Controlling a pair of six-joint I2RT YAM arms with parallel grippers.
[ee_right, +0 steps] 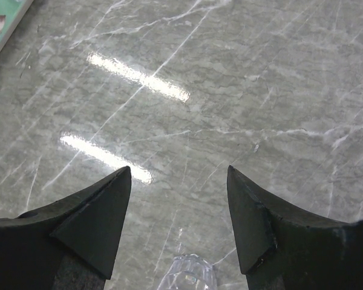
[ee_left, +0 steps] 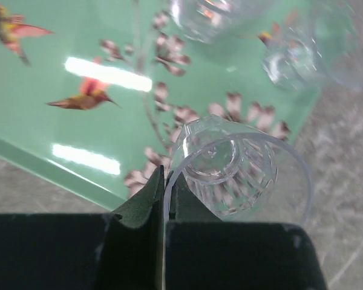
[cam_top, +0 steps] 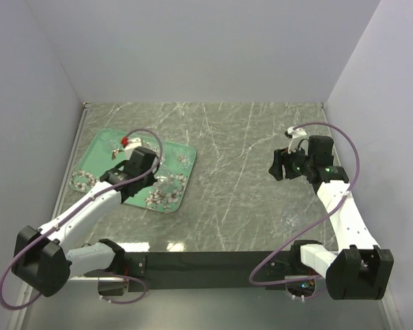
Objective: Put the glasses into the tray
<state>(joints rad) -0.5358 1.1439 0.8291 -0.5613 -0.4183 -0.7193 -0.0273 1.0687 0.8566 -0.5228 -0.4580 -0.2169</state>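
Pinched on the rim of a small clear drinking glass (ee_left: 227, 172), the left hand (ee_left: 165, 187) hangs above the blossom-printed mint-green rectangular tray (ee_left: 60, 139) beneath it, probably needing to lower and release; the right hand (ee_right: 178, 169) is spread apart, empty.

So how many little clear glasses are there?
5: one small clear drinking glass pinched by the left tool, three on the mint-green flowered tray, one on the grey marble table by the right arm. More may be hidden.
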